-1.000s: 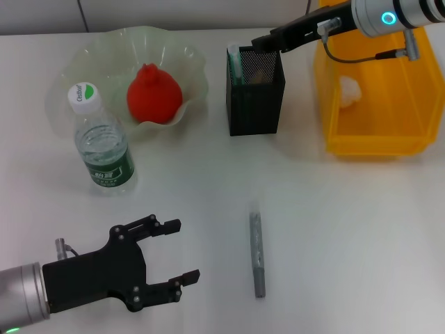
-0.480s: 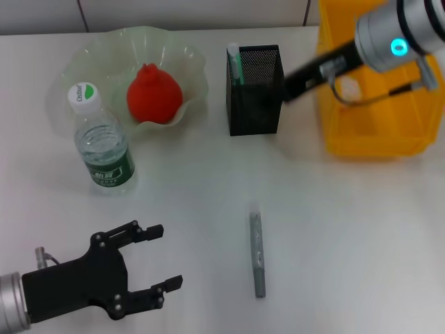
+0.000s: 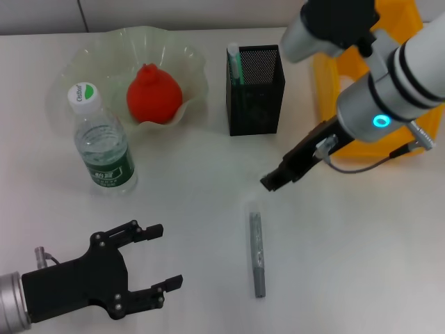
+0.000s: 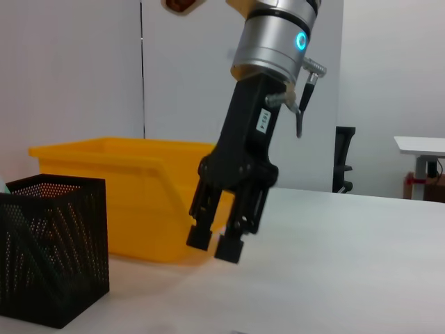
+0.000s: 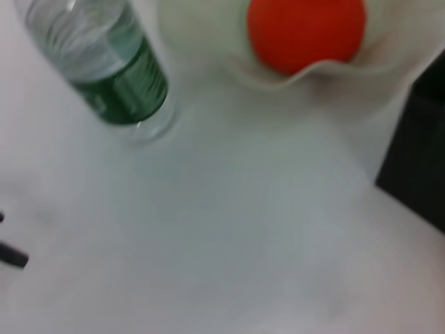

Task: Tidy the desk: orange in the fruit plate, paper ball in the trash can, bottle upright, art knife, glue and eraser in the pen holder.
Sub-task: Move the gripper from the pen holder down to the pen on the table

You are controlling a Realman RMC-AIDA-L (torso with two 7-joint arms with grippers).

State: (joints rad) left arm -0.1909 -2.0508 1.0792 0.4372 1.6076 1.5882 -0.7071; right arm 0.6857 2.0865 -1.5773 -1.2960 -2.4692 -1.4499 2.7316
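Art knife (image 3: 257, 255) flat on desk (image 3: 361, 257), 6 o'clock of pen holder (image 3: 254, 90). Slim, stiff, light; grip mid-body. Right end effector (image 3: 277, 178) above, slightly apart, empty. Left end effector (image 3: 158, 264) apart, idle.

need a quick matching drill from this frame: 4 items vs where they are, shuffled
Items:
1. orange
2. bottle
3. art knife
4. right claw

Places:
A. lying flat on the desk, near the front edge
B. in the fruit plate
C. above the desk, between the pen holder and the knife
D. standing upright in front of the plate

Pairs: 1-B, 2-D, 3-A, 4-C
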